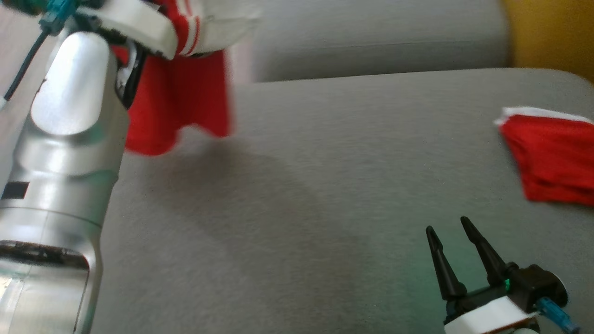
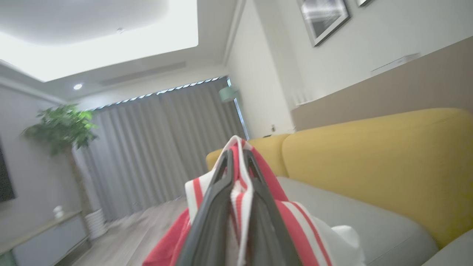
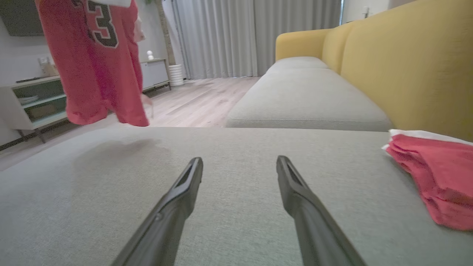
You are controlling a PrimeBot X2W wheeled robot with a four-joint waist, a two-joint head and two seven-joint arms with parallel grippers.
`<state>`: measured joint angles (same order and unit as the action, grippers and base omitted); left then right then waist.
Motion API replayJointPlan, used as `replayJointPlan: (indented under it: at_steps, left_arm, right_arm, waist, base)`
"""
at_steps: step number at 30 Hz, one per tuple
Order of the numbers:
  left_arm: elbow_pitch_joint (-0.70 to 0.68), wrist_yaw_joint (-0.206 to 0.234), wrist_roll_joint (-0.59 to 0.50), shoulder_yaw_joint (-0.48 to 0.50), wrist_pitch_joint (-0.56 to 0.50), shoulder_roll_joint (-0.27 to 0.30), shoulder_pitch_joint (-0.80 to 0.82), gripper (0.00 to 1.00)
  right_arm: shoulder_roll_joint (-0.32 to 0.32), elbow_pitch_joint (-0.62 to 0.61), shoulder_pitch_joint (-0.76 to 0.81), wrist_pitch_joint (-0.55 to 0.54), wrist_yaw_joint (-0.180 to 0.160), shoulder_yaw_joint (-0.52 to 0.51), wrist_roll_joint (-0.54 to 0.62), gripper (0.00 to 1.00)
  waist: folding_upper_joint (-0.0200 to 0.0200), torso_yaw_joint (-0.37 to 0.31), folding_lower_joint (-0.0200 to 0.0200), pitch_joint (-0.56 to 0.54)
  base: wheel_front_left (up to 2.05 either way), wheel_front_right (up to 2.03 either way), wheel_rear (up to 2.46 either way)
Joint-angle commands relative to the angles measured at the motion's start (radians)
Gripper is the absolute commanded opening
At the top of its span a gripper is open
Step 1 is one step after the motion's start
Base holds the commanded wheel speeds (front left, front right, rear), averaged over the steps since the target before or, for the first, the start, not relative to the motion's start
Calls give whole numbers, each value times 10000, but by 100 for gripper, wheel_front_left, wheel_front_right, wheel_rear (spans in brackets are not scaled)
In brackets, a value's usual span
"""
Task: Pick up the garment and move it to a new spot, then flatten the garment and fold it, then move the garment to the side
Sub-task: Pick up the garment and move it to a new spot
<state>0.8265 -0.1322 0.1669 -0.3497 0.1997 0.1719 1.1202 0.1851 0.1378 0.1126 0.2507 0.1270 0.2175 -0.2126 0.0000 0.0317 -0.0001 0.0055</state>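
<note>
Red mesh jersey [image 1: 178,106] with white striped trim, pinched in the shut fingers of the left gripper [image 2: 238,155]. Hangs limp over the left part of the grey woven cushion [image 1: 325,185]. Right gripper [image 1: 446,223] low over that cushion, fingers spread, holding nothing. Folded red cloth [image 1: 552,157], white-edged, flat at the cushion's right. Open white shelf unit [image 3: 9,107], pale dishes inside.

Head camera looks down on the grey cushion [image 1: 325,185] that the right wrist camera skims low.
</note>
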Motion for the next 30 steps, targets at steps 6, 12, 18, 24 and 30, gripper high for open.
replayJointPlan:
  at_steps: [6, 12, 18, 24, 30]
  left_arm:
    - [-1565, 17, 398, -160, -734, 364, -126, 0]
    - [-2124, 50, 798, -692, -1028, -7, -2146, 0]
    - [-1553, 277, 966, -1183, -496, -526, -4316, 0]
    - [-651, 629, 1045, -1433, 211, -895, -5313, 100]
    - [-1006, 1415, 1258, -1435, 606, -1170, -6225, 100]
  right_arm:
    - [-13, -403, -437, 110, 37, 88, 60, 100]
    - [-255, -471, -679, 110, 37, 135, 0, 100]
    - [-540, -328, -962, 110, 37, 254, -49, 100]
    - [-692, -22, -1147, 110, 37, 276, -135, 100]
    - [-786, 297, -995, 110, 37, -17, -192, 100]
  waist:
    - [0, -1895, 1, -183]
    - [0, -2662, 1, 526]
    - [0, -2784, 1, 1239]
    - [0, -2511, 1, 1323]
    - [0, -1568, 1, 644]
  base:
    - [0, 0, 0]
    - [0, 0, 0]
    - [0, 0, 0]
    - [0, 0, 0]
    - [0, 0, 0]
